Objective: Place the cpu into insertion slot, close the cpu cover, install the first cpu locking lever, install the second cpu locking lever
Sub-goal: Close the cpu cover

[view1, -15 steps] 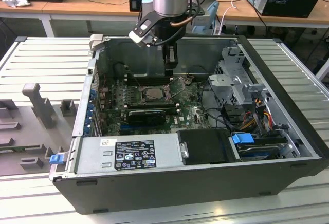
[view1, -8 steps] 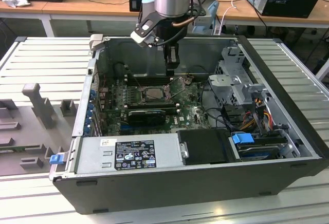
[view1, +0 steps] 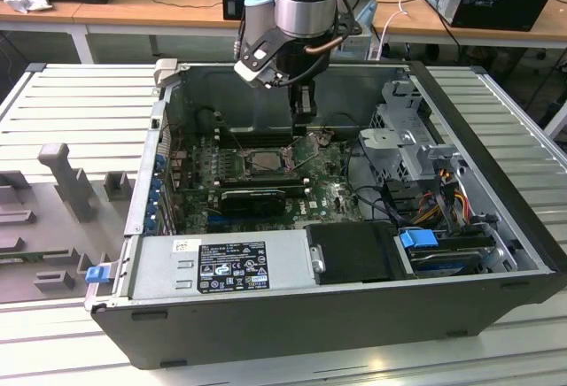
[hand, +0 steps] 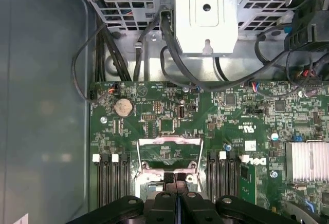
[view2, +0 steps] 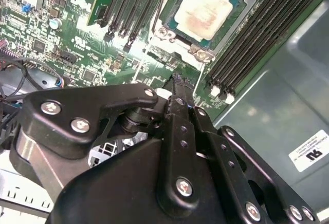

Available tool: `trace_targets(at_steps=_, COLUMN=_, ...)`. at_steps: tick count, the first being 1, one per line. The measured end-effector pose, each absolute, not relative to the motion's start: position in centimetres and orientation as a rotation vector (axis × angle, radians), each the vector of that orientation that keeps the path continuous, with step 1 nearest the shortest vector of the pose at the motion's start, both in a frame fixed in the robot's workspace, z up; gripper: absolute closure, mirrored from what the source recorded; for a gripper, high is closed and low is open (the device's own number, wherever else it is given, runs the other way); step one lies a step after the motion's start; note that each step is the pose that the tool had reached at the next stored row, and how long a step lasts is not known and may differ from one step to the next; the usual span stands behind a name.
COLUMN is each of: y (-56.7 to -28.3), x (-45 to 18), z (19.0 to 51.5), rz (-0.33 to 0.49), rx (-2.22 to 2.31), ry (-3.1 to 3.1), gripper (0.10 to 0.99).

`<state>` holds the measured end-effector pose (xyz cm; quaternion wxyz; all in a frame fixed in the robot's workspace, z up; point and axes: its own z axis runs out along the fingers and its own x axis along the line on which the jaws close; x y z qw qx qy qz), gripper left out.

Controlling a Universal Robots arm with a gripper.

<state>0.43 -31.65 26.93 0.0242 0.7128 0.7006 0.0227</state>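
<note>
The cpu (view2: 203,8), a pale silvery square, lies in the insertion slot (view2: 232,4) on the green board. In the exterior view the slot (view1: 264,159) shows as a dark square in the middle of the open case. The cpu cover (hand: 168,154), a thin metal frame with a large window, stands raised off the slot on its hinge; in the exterior view it (view1: 312,149) leans up at the slot's right. My gripper (hand: 175,179) is shut, its fingertips pressed together with nothing seen between them, right at the raised cover's edge. From outside, the gripper (view1: 303,113) hangs just above the cover.
Black memory slots (view2: 257,39) flank the socket on both sides. A metal drive cage (view1: 407,129) with cables stands at the exterior view's right, a power supply (view1: 221,266) along the near wall, and a long black card (view1: 257,198) in front of the socket.
</note>
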Motion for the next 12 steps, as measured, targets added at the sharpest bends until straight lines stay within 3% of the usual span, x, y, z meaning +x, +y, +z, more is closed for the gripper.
trace_targets(at_steps=12, y=-31.6, x=4.2, z=26.2, rz=0.065, rx=2.203, ry=2.174, gripper=0.98)
